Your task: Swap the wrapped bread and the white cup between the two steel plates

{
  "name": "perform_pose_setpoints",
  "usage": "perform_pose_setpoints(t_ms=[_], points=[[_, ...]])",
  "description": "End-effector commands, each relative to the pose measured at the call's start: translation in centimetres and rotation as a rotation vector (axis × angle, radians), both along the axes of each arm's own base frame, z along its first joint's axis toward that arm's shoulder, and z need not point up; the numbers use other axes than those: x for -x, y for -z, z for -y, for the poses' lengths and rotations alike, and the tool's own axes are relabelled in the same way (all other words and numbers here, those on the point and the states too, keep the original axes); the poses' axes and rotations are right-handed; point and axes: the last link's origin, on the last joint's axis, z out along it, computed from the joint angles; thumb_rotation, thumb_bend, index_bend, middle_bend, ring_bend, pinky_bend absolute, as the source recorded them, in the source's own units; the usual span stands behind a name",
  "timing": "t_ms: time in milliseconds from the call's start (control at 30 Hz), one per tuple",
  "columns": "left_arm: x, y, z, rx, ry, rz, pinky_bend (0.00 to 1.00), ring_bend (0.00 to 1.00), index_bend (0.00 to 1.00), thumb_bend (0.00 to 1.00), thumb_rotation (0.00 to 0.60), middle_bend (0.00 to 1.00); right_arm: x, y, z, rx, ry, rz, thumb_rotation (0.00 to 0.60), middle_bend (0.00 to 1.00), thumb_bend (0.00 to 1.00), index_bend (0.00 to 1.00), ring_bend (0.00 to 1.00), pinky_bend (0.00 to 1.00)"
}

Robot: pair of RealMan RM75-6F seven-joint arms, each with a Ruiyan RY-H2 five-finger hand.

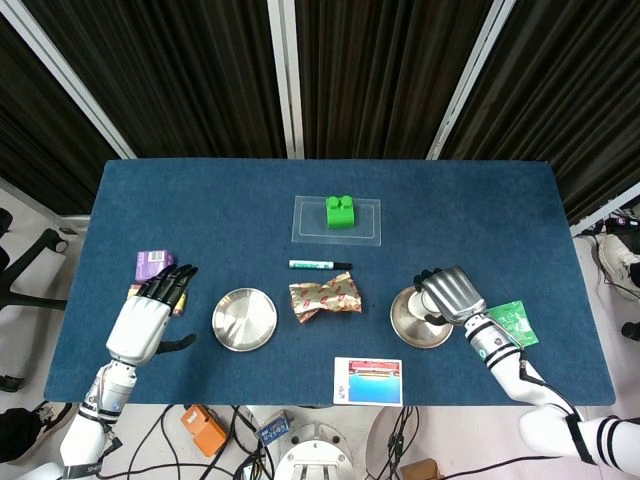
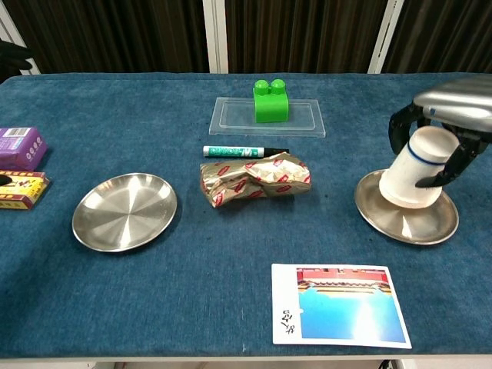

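Note:
The white cup [image 2: 419, 169] with a blue ring is upside down and tilted, and my right hand [image 2: 450, 115] grips it from the right, fingers wrapped round its sides. It hangs just over the right steel plate [image 2: 407, 223]. From the head view the right hand [image 1: 452, 295] hides most of the cup above that plate [image 1: 412, 325]. The wrapped bread [image 1: 325, 298], gold and red, lies on the cloth between the plates. Nothing lies on the left steel plate [image 1: 244, 320]. My left hand [image 1: 150, 315] hovers open, left of that plate.
A green block [image 1: 341, 211] sits on a clear tray [image 1: 305, 232] at the back. A marker [image 1: 318, 265] lies just behind the bread. Purple box [image 1: 152, 263] and yellow box [image 2: 19, 190] sit far left. A printed card [image 1: 368, 381] lies near the front edge, a green packet [image 1: 512, 322] right of the right plate.

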Motion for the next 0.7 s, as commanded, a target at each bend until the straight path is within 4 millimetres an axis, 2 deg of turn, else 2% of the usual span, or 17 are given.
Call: perform_pose_setpoints(t_ms=[33, 133, 267, 433, 700], points=[[0.1, -0.3, 0.1, -0.008, -0.002, 0.004, 0.25, 0.10, 0.01, 0.03, 0.600, 0.09, -1.4, -2.3, -1.2, 0.071, -0.074, 0.059, 0.600, 0.61, 0.37, 0.77, 0.63, 0.71], [0.1, -0.6, 0.1, -0.015, 0.001, 0.008, 0.25, 0.09, 0.01, 0.03, 0.600, 0.09, -2.8, -3.6, -2.7, 0.081, -0.132, 0.103, 0.600, 0.61, 0.37, 0.77, 0.63, 0.71], [0.1, -0.8, 0.2, -0.019, 0.001, 0.013, 0.25, 0.10, 0.01, 0.03, 0.600, 0.09, -5.1, -3.7, -4.5, 0.027, -0.206, 0.143, 0.600, 0.61, 0.37, 0.77, 0.63, 0.71], [0.5, -1.3, 0.5, -0.037, -0.009, 0.015, 0.25, 0.10, 0.01, 0.03, 0.600, 0.09, -8.0, -1.2, -6.2, -0.086, -0.282, 0.144, 0.600, 0.61, 0.37, 0.76, 0.63, 0.71], [1.5, -2.5, 0.9, -0.076, -0.032, 0.019, 0.25, 0.10, 0.01, 0.03, 0.600, 0.09, -11.3, 4.9, -6.1, -0.171, -0.345, 0.124, 0.600, 0.61, 0.37, 0.75, 0.63, 0.71]])
